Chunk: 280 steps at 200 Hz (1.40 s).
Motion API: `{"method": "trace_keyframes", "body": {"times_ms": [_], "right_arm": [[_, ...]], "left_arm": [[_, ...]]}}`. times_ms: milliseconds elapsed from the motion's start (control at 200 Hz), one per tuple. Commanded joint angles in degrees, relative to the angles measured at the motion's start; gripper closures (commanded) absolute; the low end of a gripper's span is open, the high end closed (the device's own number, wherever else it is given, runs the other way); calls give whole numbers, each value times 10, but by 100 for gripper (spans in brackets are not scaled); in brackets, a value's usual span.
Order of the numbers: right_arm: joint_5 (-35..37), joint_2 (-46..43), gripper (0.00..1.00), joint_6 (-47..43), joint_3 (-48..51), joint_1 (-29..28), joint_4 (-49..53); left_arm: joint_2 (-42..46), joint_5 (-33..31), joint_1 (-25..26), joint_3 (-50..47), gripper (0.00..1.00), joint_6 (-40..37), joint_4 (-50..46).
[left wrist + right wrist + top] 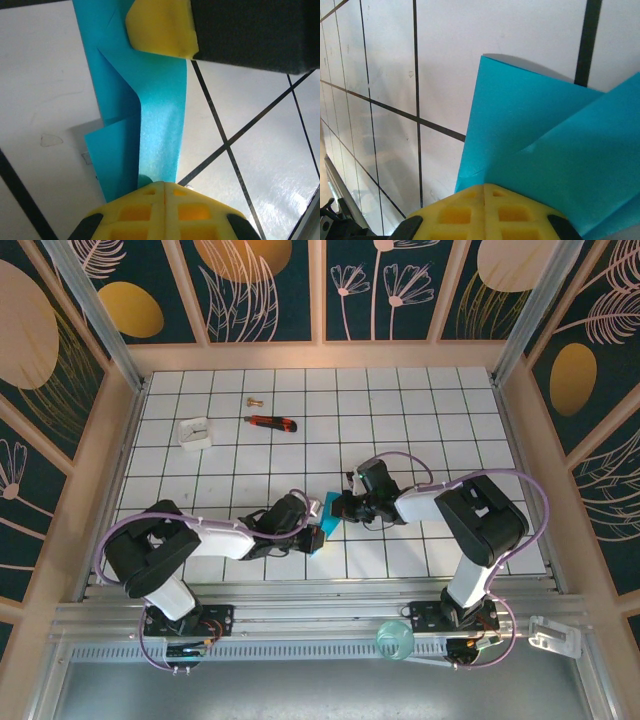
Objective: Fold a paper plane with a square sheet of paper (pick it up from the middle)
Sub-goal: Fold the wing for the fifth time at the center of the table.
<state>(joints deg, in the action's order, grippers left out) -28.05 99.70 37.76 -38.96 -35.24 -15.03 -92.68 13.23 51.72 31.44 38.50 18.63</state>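
Note:
The square sheet of paper (319, 538), now a small creased teal shape with layered flaps, hangs just above the tiles near the table's front middle. My left gripper (311, 531) comes at it from the left and my right gripper (336, 507) from the right. In the left wrist view my left gripper (164, 184) is shut on the paper's (160, 100) near end, and a yellow fingertip (160, 27) of the right gripper pinches the far end. In the right wrist view my right gripper (485, 186) is shut on a folded edge of the paper (545, 130). A paper plane's pointed shape is out of view.
A red-and-black utility knife (271, 422), a small white open box and a small brass piece (252, 400) lie at the back left of the tiled table (420, 410). A round clear object (395, 640) sits on the front rail.

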Motion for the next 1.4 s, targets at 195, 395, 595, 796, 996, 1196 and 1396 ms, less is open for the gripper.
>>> {"method": "trace_keyframes", "body": {"times_ms": [195, 395, 595, 796, 996, 1196, 1396], "right_arm": [[78, 53, 94, -25, 13, 7, 82], [80, 55, 94, -26, 10, 8, 86], [81, 59, 94, -26, 6, 7, 89], [85, 59, 95, -26, 6, 8, 94], [85, 63, 95, -26, 4, 7, 96], [87, 64, 95, -26, 2, 7, 98], [86, 65, 95, -26, 1, 7, 97]], "left_arm": [[14, -10, 28, -31, 100, -20, -129], [28, -7, 39, -39, 100, -20, -140], [36, 2, 48, -47, 100, -19, -152], [43, 18, 52, -65, 100, -3, -148], [50, 34, 57, -81, 100, 12, -145], [64, 42, 59, -94, 100, 25, -155], [69, 50, 60, -101, 100, 35, -169]]}}
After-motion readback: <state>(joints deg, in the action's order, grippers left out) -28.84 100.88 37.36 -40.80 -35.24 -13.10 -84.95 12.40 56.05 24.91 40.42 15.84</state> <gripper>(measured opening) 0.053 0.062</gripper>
